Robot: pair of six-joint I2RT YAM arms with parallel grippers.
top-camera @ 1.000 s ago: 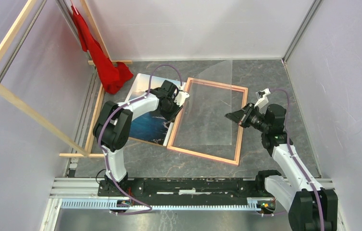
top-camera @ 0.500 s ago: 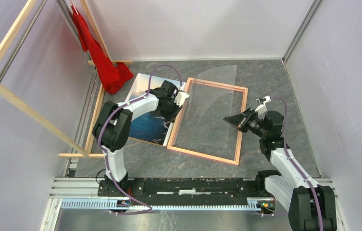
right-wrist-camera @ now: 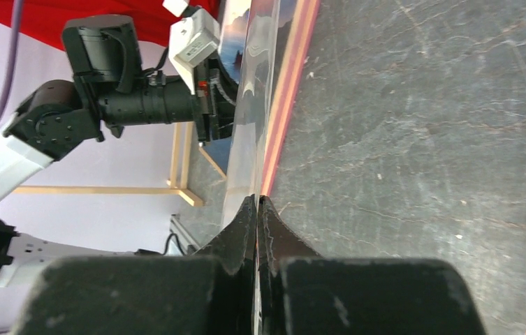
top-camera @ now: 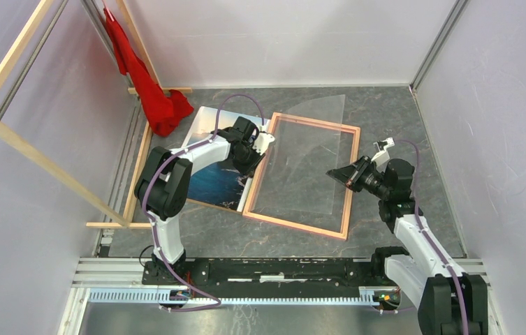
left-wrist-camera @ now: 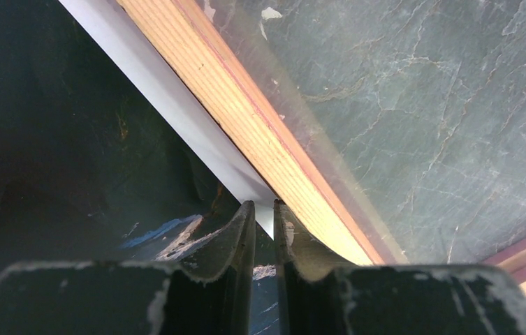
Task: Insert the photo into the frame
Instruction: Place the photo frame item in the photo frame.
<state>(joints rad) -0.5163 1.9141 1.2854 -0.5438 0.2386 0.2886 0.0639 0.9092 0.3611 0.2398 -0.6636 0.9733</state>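
While the right gripper (top-camera: 330,169) is clenched on the right edge of the clear sheet (top-camera: 302,160), holding it aslant over the frame (top-camera: 295,225) in the middle of the bench (top-camera: 385,112), the photo (top-camera: 212,184) lies picture-up against the frame's left rail. The left gripper (left-wrist-camera: 263,209) sits at the photo's white right border, jaws nearly together; I cannot tell whether they pinch it.

Grey marbled table (top-camera: 385,112), frame (top-camera: 295,225) flat atop

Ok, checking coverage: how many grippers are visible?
2: left gripper at the photo's edge beside the frame; right gripper near the frame's right rail, shut on the clear sheet.
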